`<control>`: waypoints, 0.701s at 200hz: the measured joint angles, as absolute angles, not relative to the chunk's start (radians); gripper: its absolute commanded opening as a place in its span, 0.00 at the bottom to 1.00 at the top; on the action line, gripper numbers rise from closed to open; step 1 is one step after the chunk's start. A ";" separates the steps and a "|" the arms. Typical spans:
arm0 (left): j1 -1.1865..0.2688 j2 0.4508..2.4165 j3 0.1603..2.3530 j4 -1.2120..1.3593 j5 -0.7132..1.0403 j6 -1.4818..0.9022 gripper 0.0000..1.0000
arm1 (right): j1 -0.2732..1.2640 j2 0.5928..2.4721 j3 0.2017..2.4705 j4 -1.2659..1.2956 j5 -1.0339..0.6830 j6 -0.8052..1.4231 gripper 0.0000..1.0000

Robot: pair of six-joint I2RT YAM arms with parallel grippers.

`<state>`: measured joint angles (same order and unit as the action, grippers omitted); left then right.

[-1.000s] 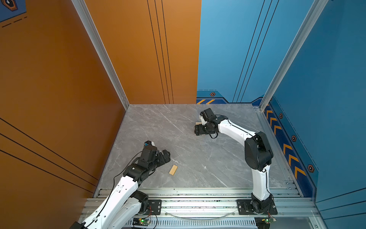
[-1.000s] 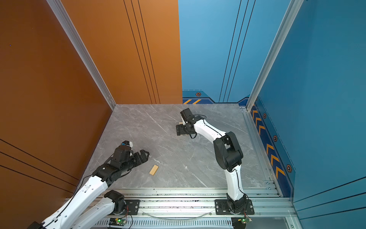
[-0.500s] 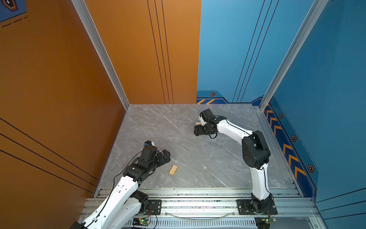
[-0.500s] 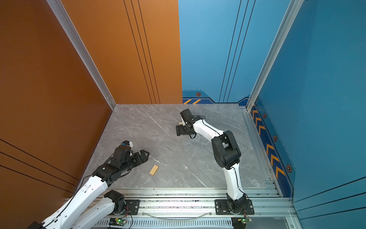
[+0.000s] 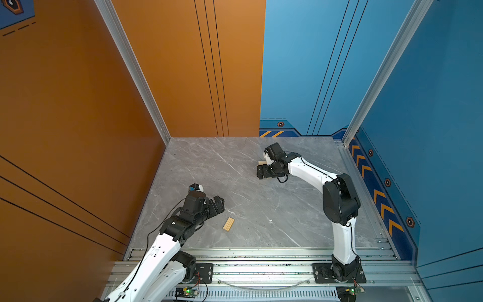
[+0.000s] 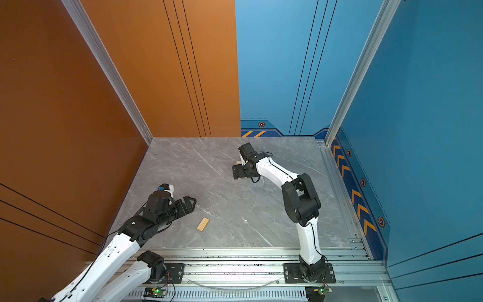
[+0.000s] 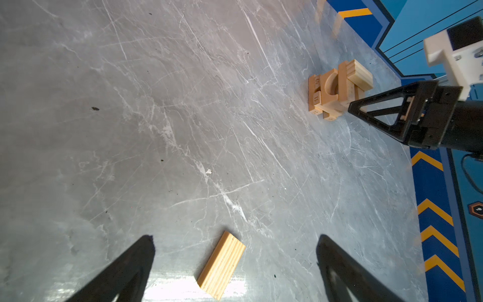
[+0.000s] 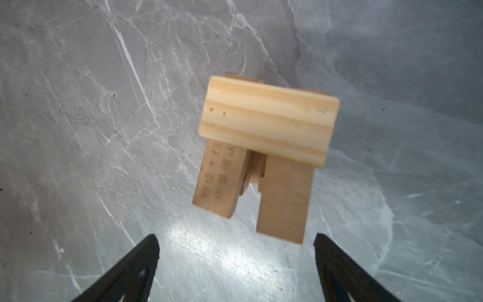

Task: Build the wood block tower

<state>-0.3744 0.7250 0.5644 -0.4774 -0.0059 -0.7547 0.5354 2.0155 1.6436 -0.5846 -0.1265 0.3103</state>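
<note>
— Two questions: how much room have I got, and where's the tower?

— Plenty of room. The table (image 5: 261, 209) is open grey marble through the middle. I have the orange wall (image 5: 78, 130) along the left edge, the blue wall (image 5: 431, 130) along the right, and the rail (image 5: 261, 252) across the front. The tower (image 7: 337, 94) stands in the far half, about mid-width, with a grooved slab on top. My right gripper (image 8: 235, 237) is right at it, fingers wide apart and, in its wrist view, clear of the wood.

— And the left?

— The left gripper (image 7: 235, 239) is raised at the front left, fingers spread too, gripping nothing. One loose slab (image 5: 228, 224) lies flat on the table just ahead of it, well apart from the tower.

— Any writing?

— Chinese characters are burned into one upper bar in the right wrist view. Block ends carry small numbers in the left wrist view. One looks like 15, but I can't be sure.
</note>
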 measured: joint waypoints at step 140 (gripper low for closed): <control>-0.421 0.258 0.542 -0.791 -0.025 -0.849 0.98 | 0.920 1.740 1.351 -0.562 -0.101 0.288 0.98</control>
